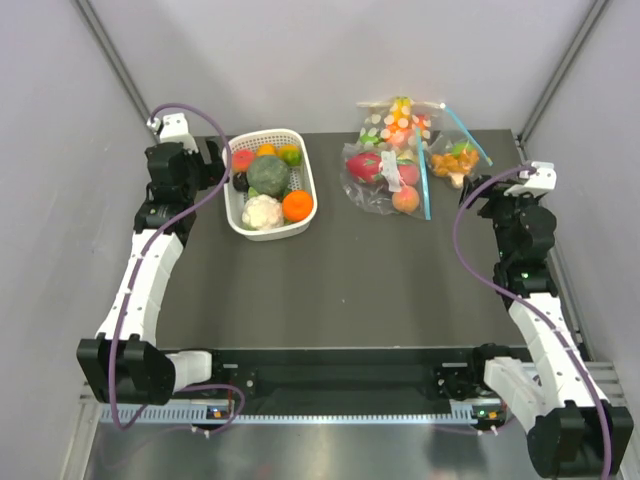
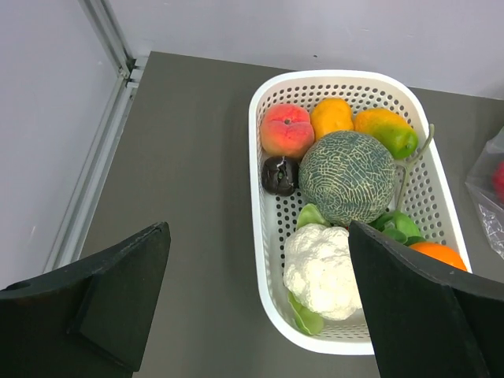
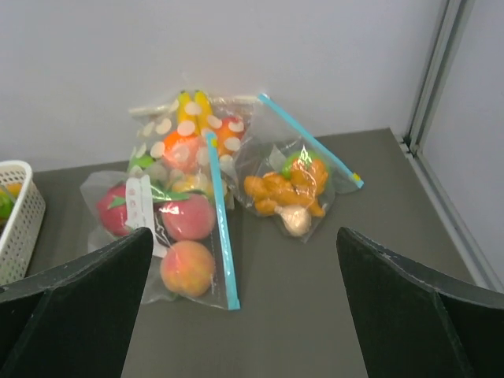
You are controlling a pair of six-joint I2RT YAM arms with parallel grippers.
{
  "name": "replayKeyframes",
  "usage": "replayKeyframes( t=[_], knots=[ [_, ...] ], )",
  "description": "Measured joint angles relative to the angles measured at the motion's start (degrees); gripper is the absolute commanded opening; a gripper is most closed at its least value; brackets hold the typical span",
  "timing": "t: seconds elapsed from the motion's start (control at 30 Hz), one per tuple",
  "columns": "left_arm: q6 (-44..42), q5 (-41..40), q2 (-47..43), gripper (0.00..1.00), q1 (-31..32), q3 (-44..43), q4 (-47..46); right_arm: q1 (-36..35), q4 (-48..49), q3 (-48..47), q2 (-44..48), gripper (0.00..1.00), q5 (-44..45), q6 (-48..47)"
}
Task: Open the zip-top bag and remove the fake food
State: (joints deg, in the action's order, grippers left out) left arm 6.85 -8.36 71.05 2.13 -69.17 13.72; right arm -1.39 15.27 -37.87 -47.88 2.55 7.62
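The zip-top bag (image 1: 372, 198) lies flat at the back of the dark table, its teal-blue zip strip (image 3: 223, 228) along its right edge. Inside it is the fake food: a pink-red dragon fruit (image 3: 114, 211) with a white tag, a red fruit (image 3: 187, 217) and a peach (image 3: 187, 268). My right gripper (image 1: 482, 190) hovers open to the right of the bag, and the right wrist view shows its fingers (image 3: 94, 291) wide apart with nothing between them. My left gripper (image 1: 220, 165) stands open at the far left beside the basket, holding nothing.
A white perforated basket (image 2: 256, 197) holds a cauliflower (image 2: 319, 272), a netted green melon (image 2: 346, 175), a peach and other toy produce. A polka-dot clear bag (image 3: 185, 134) and a small bag of orange pieces (image 3: 291, 189) lie behind and right of the zip-top bag. Walls enclose the table.
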Motion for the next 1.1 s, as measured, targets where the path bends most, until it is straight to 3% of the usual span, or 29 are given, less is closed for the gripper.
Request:
replayKeyframes(
  t=[0.3, 0.43, 0.7, 0.9, 1.1],
  knots=[
    [-0.6, -0.2, -1.1, 0.99, 0.0, 0.0, -0.1, 0.0, -2.8, -0.1, -1.7, 1.00, 1.7, -0.1],
    [-0.8, 0.4, -2.1, 0.99, 0.0, 0.1, -0.3, 0.0, -4.1, -3.0, -6.7, 1.00, 0.9, -0.4],
    [-0.8, 3.1, -2.3, 0.99, 0.0, 0.1, -0.4, 0.0, -5.4, -18.8, -29.6, 0.95, -7.9, 0.2],
    [-0.8, 4.5, -2.3, 0.99, 0.0, 0.2, -0.4, 0.5, -3.6, -27.1, -47.1, 0.82, -18.5, 3.2],
    [-1.0, 4.5, -2.3, 0.99, 0.0, 0.2, -0.3, 1.1, -0.5, -29.7, -58.6, 0.80, -27.1, 6.7]
  ],
)
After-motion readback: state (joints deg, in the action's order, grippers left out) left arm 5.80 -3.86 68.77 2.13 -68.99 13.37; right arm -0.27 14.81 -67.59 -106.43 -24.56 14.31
